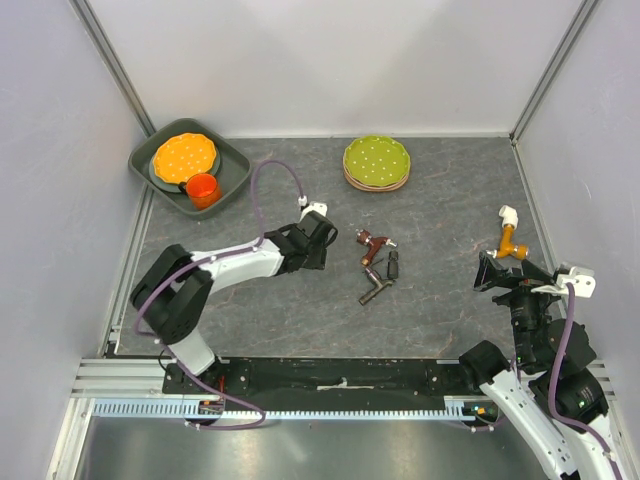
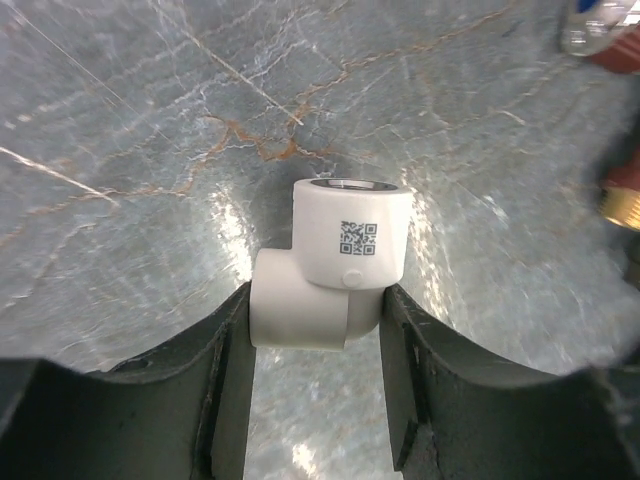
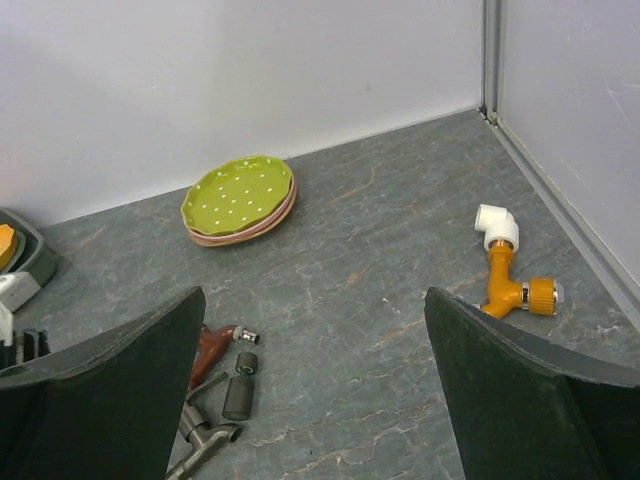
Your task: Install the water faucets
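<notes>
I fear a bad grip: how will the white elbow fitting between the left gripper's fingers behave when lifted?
The white elbow fitting looks like stiff plastic, so it probably will not bend. Its smooth rounded body sits between the fingers of the left gripper, so it may twist or slip. Small and hollow at its open end, it is likely light.

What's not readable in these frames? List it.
Grip: left wrist view, left fingers flank the white elbow fitting; shadow hides whether they touch it.
Reddish-brown tap: left wrist view, blurred, cut off by the right edge.
Dark grey bent tap: right wrist view, partly behind one of the right fingers, cut by the bottom edge.
</notes>
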`<state>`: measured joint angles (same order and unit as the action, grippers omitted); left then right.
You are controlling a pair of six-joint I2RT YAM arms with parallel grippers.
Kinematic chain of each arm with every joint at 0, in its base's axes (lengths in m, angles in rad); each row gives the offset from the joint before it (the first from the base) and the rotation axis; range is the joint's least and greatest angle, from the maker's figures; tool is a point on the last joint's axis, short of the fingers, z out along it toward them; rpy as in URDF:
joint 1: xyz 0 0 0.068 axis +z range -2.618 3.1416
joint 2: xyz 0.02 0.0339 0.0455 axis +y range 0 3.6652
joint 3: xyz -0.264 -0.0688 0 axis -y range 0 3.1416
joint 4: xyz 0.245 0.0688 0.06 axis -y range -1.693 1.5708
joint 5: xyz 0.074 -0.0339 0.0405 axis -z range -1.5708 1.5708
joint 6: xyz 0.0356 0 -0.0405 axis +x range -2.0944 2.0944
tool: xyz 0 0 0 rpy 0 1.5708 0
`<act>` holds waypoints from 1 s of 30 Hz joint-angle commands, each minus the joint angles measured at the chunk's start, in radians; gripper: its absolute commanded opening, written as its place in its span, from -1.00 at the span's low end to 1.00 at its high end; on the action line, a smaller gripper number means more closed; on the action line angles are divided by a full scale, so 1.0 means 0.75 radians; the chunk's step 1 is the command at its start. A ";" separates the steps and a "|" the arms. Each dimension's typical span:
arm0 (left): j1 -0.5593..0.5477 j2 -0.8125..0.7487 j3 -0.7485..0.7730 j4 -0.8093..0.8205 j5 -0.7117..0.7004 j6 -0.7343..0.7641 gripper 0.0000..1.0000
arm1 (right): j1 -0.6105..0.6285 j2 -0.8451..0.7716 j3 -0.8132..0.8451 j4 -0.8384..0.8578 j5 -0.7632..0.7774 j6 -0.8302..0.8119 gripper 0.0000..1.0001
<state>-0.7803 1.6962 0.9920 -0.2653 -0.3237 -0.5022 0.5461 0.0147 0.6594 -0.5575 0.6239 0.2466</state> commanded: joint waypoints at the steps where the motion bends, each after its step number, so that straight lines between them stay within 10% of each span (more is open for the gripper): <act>1: 0.003 -0.218 0.095 -0.076 0.029 0.236 -0.97 | 0.008 -0.011 0.049 0.025 -0.057 -0.012 0.96; 10: 0.008 -0.614 0.220 -0.280 0.223 0.551 -0.96 | 0.008 0.201 0.172 0.017 -0.277 0.066 0.96; 19: 0.022 -1.032 -0.134 -0.054 0.605 0.790 -0.97 | 0.006 0.794 0.230 0.019 -0.876 0.162 0.96; 30: 0.022 -1.558 -0.394 -0.106 0.528 0.815 -0.97 | 0.008 1.281 0.054 0.064 -0.804 0.479 0.70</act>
<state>-0.7650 0.6258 0.7200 -0.3721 0.0994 0.0570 0.5480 0.9459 0.7277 -0.5327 -0.0162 0.4789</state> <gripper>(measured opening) 0.526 0.891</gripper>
